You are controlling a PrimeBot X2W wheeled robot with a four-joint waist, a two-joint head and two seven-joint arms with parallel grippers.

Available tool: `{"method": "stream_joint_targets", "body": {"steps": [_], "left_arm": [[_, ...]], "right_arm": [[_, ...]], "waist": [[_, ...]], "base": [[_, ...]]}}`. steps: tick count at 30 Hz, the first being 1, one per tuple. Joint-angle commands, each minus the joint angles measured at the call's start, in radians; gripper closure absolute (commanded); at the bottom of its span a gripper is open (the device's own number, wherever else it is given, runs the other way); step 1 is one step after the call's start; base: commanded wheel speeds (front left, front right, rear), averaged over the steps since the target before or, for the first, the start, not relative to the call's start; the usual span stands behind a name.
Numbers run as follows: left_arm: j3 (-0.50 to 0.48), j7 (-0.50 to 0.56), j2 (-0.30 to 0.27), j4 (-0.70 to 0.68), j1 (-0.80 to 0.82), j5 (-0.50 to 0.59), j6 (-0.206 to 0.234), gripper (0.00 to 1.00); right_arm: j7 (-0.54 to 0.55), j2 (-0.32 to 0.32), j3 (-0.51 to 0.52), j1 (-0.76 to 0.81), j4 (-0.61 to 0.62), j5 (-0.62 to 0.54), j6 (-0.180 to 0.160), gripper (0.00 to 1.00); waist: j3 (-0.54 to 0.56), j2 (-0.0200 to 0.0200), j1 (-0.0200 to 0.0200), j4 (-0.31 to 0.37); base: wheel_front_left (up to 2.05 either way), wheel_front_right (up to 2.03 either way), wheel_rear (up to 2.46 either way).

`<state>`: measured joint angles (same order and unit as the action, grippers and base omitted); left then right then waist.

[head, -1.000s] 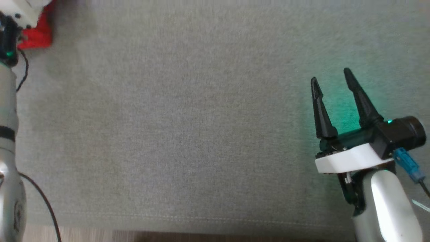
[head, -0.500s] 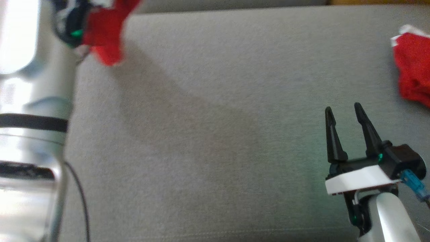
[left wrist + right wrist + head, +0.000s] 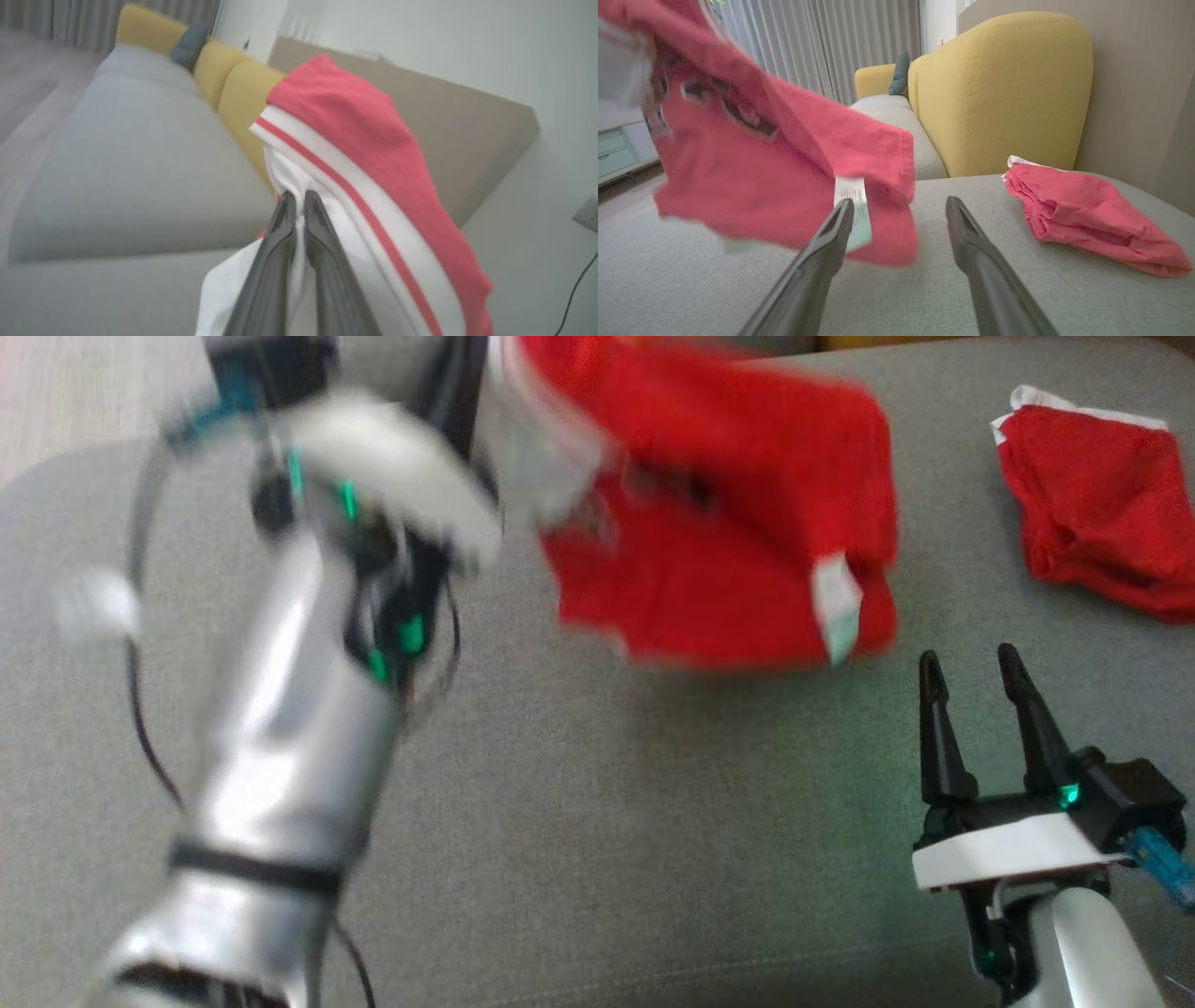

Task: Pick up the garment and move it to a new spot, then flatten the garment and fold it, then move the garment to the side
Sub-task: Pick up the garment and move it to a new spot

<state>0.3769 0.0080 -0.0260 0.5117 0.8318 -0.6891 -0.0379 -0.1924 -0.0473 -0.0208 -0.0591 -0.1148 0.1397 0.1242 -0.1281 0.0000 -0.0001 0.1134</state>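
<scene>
Left wrist view has the left gripper [image 3: 295,198] with its two dark fingers pressed together on white fabric of the garment [image 3: 355,130]. The garment is a red piece with a broad white band, and one thin red stripe runs along that band. In the head view the garment hangs in the air over the grey sofa seat [image 3: 597,821], spread wide and blurred. There it sits toward the upper middle, up and to the left of the right gripper [image 3: 969,663]. A small white care label [image 3: 836,602] dangles at its lower right edge. The right wrist view shows faint lines of print on the label, too smeared to read. The right gripper's fingers stand wide apart with nothing between them, low over the seat. Beyond it to the right, a bunched red cloth [image 3: 1102,523] with a white edge lies on the seat, just before the yellow backrest [image 3: 1004,88].
</scene>
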Motion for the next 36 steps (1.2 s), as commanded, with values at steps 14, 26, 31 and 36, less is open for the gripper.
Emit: {"method": "stream_joint_targets", "body": {"steps": [14,26,31,36], "left_arm": [[0.022,-0.215,-0.025,0.225,-0.257,-0.061,0.09,1.0],[-0.001,-0.262,-0.036,0.28,-0.219,-0.036,0.07,0.0],[-0.013,-0.269,-0.059,0.212,-0.251,0.014,0.055,0.0],[-0.04,-0.269,-0.081,0.076,-0.36,0.078,0.055,0.0]], "right_arm": [[-0.036,-0.003,-0.025,-0.071,-0.002,0.006,0.007,0.0],[-0.037,-0.003,-0.022,-0.077,-0.02,0.0,0.007,0.0],[-0.032,-0.003,-0.015,-0.066,-0.036,-0.008,0.007,0.0],[-0.028,-0.003,-0.004,-0.045,-0.047,-0.012,0.007,0.0]], "waist": [[-0.067,0.0,0.0001,-0.007],[-0.059,0.0,0.0001,-0.035],[-0.019,0.0,0.0001,-0.056],[0.025,0.0,0.0001,-0.075]], "base": [[0.0,0.0,0.0],[0.0,0.0,0.0],[0.0,0.0,0.0],[0.0,0.0,0.0]]}}
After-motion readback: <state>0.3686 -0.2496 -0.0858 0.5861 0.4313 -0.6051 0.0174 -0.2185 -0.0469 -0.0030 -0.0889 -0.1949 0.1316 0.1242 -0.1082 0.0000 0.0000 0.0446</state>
